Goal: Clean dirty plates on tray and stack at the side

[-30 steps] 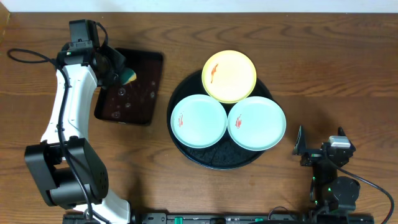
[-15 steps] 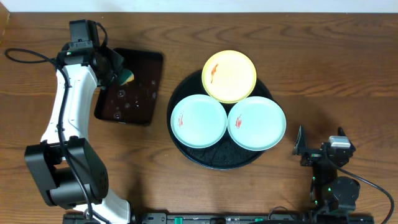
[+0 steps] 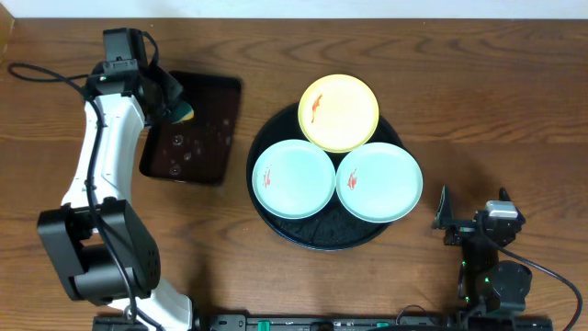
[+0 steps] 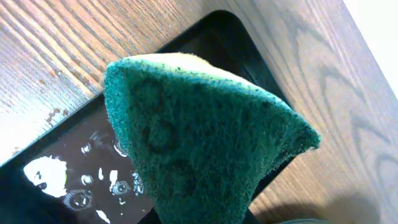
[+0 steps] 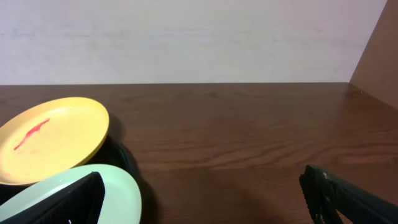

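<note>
Three plates lie on the round black tray [image 3: 317, 241]: a yellow plate [image 3: 338, 112] at the back, a mint plate [image 3: 294, 178] at front left and another mint plate [image 3: 379, 182] at front right. Each carries a red-orange smear. My left gripper [image 3: 175, 99] hovers over the back left of a rectangular tray, shut on a green-and-yellow sponge [image 3: 186, 113]. The sponge [image 4: 199, 130] fills the left wrist view and hides the fingers. My right gripper [image 5: 208, 205] rests open near the table's front right, with the yellow plate [image 5: 50, 140] and a mint plate [image 5: 118, 186] to its left.
A small rectangular black tray [image 3: 197, 138] with water drops [image 4: 74, 186] sits left of the round tray. Bare wooden table [image 3: 478, 110] stretches to the right of the plates. A pale wall [image 5: 186, 37] stands behind the table.
The left gripper with the sponge has shifted very slightly over the rectangular tray. The plates and the right arm have not moved.
</note>
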You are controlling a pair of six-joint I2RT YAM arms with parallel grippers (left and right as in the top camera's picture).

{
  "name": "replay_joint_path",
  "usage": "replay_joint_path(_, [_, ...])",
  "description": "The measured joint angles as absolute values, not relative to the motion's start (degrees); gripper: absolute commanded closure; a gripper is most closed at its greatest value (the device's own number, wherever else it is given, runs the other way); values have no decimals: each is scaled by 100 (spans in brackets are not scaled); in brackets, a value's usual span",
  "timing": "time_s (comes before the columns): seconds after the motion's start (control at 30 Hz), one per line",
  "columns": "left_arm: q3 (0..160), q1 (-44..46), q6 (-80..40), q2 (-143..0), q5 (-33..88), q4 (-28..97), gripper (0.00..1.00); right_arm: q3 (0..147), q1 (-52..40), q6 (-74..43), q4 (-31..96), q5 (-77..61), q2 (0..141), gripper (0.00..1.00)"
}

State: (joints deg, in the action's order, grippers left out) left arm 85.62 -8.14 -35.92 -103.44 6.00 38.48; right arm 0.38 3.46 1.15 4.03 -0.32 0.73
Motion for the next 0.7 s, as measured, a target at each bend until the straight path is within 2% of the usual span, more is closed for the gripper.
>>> replay_joint_path(0.4, [8552, -814, -3227, -11253, 720, 3857, 93, 38, 346, 115, 403, -32, 73, 1])
replay_joint_path(0.7, [8556, -814, -3164, -10296, 1337, 3577, 93, 38, 346, 115, 403, -32, 73, 1])
